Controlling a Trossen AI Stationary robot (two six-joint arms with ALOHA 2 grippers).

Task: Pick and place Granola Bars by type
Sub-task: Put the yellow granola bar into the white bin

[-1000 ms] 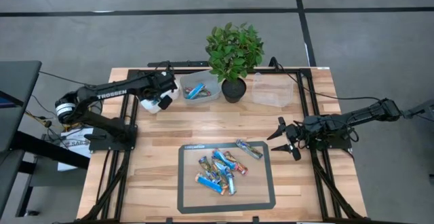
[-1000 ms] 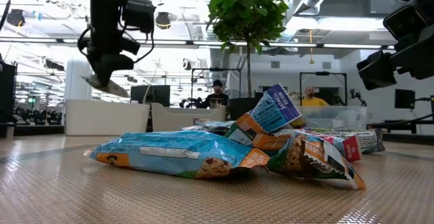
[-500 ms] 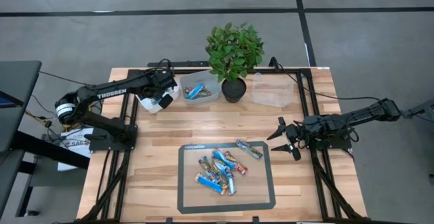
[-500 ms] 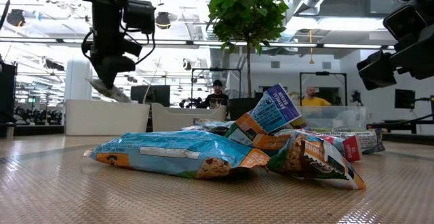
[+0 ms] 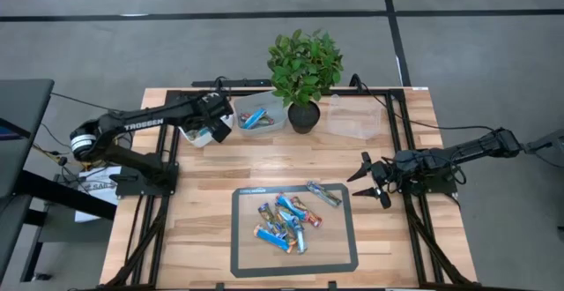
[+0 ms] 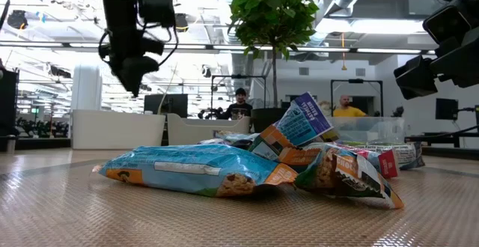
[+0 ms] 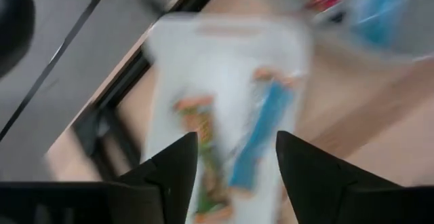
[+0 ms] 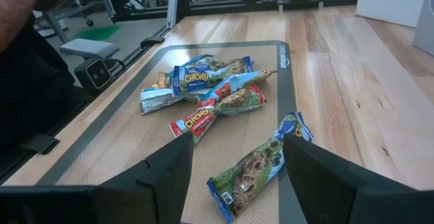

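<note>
Two tools open, holding nothing. Left tool (image 5: 218,129) hangs over far-left tub (image 7: 224,108), bars sorted inside. Right tool (image 5: 366,181) waits at desk (image 5: 203,194) right edge, aimed at granola bars (image 5: 284,220) heaped on gray mat (image 5: 247,256), ready for picking.

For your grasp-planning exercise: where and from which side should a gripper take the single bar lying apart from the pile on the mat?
Grip the lone bar across its narrow middle, coming straight down. It lies flat, slanted, clear of the pile. The open right gripper is nearest.
</note>
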